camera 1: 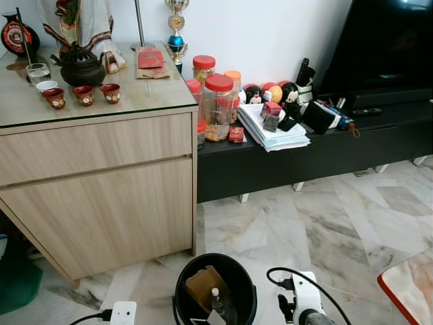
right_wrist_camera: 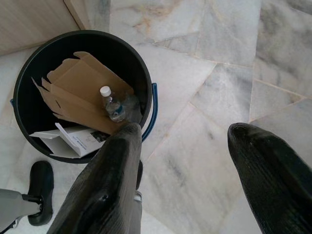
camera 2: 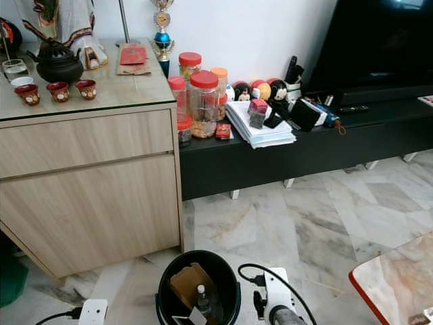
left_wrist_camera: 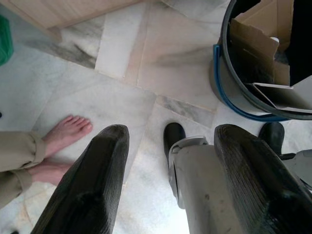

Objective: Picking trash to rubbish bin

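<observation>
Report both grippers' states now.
Left gripper: open, empty.
Right gripper: open, empty, beside the bin.

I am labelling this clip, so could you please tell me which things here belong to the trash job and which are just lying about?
Part of the job:
- black rubbish bin
- cardboard, plastic bottle and white carton already inside it
- right end effector, open, beside the bin

Just lying about:
- teapot and red cups on the wooden cabinet
- red-lidded jars
- paper stack
</observation>
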### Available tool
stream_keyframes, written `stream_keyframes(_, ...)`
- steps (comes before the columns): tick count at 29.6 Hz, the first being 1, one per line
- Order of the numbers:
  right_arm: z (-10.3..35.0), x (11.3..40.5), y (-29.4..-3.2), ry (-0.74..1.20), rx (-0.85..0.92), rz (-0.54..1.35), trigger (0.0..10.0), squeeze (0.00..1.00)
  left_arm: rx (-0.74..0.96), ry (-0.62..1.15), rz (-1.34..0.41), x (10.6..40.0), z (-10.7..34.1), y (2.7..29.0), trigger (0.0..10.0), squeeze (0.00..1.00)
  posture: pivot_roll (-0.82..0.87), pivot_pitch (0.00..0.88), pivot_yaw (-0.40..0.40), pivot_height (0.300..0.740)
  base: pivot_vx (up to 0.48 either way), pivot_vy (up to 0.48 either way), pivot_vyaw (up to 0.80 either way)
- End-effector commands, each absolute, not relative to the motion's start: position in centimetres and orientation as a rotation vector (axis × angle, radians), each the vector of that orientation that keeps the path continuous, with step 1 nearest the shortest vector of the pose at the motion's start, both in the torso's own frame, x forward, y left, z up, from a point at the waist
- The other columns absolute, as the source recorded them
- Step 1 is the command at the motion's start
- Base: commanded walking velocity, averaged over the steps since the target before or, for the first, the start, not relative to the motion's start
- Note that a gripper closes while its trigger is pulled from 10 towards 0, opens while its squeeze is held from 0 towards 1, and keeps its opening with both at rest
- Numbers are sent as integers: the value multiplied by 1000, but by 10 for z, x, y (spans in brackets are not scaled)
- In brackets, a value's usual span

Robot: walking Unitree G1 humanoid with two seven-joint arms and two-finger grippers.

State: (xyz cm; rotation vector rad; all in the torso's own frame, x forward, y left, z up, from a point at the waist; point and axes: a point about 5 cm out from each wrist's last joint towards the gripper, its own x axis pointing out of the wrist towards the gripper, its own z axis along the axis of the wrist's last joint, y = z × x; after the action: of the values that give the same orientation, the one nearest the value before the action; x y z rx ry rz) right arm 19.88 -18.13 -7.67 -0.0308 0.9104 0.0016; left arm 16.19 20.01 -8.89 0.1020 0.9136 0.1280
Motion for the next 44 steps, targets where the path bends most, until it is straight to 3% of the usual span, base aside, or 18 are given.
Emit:
stream_keyframes(1, -79, 195, -183, 927, -26, -10, 10000, 0, 119, 926, 103, 162, -89, 198, 10000, 0, 41, 0, -77, 740, 0, 0, 0)
stream_keyframes(44, -79, 194, -182, 938, -29, -6, 10000, 0, 96, 928, 100, 162, -90, 196, 10000, 0, 46, 0, -84, 740, -22, 0, 0)
